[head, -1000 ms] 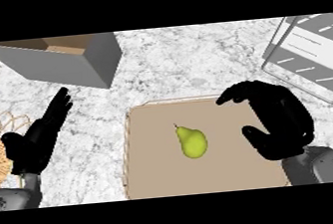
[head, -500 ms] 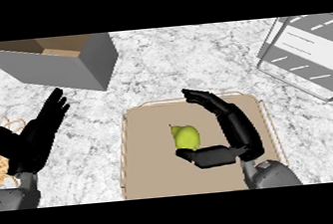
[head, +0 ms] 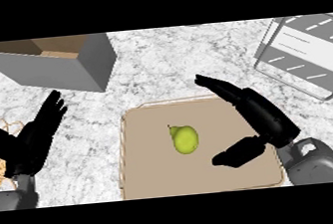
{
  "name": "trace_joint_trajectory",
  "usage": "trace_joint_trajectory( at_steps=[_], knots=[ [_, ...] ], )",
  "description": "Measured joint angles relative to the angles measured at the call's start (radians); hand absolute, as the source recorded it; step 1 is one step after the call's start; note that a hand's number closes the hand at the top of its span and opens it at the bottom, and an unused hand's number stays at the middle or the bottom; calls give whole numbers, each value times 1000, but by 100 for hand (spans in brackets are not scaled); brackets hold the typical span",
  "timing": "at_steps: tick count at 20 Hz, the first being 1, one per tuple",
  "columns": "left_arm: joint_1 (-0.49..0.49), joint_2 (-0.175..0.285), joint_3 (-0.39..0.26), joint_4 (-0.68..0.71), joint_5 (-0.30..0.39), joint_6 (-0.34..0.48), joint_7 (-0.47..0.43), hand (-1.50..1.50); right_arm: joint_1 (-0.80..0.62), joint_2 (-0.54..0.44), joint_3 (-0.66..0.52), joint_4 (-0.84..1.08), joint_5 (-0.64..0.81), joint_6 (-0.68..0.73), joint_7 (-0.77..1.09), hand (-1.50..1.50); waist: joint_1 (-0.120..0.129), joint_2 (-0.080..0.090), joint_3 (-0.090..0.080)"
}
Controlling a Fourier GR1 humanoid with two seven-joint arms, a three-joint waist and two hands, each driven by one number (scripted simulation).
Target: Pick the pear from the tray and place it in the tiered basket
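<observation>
— Head view: the pear [head: 184, 139]?
— Middle of the tray [head: 153, 177], unmoved, not yet held.
— And the right robot hand [head: 268, 122]?
— Drew back toward 3 o'clock within the last second. Fingers straight at the pear's 1 o'clock, thumb at 4; released, apart from it. Closing looks next.
— Remainder?
— The left robot hand [head: 28, 146]: released, resting at 9 o'clock. The basket [head: 308, 46]: 9 o'clock on the surface [head: 158, 65], well apart.

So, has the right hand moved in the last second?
Yes. The right hand has gone rightward toward the right edge of the tray, farther from the pear.
</observation>
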Motion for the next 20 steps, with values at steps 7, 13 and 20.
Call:
trace_joint_trajectory(
  at_steps=[7,13,20],
  knots=[
    [-9,-17,-5,-13,-13,12,16,0,-111,-87,112,-120,-25,291,287,-150,3,2,1],
    [12,-33,4,-44,-34,1,29,0,-149,39,131,-179,1,353,522,-150,5,6,3],
    [5,-47,31,-44,-54,-22,46,0,-86,149,192,-87,172,328,536,-150,6,8,3]
  ],
)
